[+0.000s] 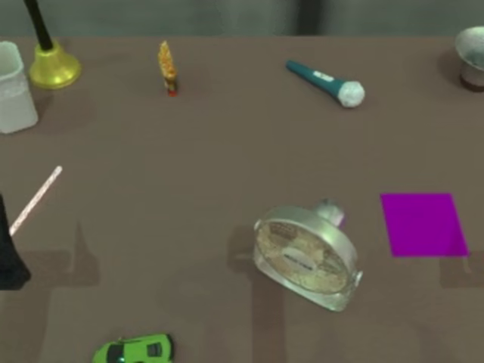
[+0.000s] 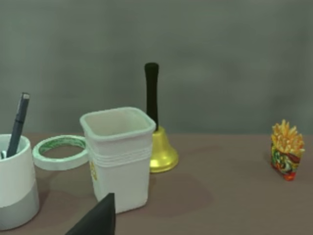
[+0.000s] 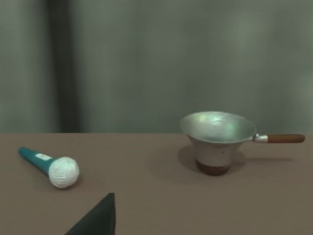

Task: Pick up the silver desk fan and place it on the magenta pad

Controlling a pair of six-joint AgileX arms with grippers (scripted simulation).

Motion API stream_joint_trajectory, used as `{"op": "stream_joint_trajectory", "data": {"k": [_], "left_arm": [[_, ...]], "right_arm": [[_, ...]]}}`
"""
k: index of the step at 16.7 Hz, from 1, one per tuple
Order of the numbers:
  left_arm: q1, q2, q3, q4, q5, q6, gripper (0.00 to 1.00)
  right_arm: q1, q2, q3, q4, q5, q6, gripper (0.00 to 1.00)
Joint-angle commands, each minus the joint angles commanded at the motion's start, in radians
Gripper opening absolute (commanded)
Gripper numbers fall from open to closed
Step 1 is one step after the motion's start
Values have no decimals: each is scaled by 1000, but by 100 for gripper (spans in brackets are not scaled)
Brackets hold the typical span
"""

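Black, our left arm (image 1: 9, 253) sits parked at the surface's left edge; whether its fingers are released or clenched, we cannot tell. Right of centre stands the round shiny silver desk fan (image 1: 306, 257), just left of the flat magenta square pad (image 1: 422, 224), not touching it.

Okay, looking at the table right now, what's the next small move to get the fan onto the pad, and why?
Probably bring the right arm in over the silver desk fan to set up a grasp. The fan stands untouched on the table, apart from the magenta pad at its right, and no tool is near it; only the left arm shows, parked at the table's left edge.
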Motion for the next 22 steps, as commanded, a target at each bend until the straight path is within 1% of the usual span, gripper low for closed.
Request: {"op": "stream_joint_trajectory", "data": {"k": [4, 8, 12, 22], "left_arm": [[0, 0, 0, 0, 0, 0, 100], [0, 0, 0, 0, 0, 0, 100], [0, 0, 0, 0, 0, 0, 100], [0, 0, 0, 0, 0, 0, 100]], "right_arm": [[15, 31, 30, -29, -1, -6, 100], [97, 220, 212, -187, 0, -36, 100], [224, 552, 518, -430, 1, -79, 100], [591, 1530, 1427, -1108, 2, -193, 100]]}}
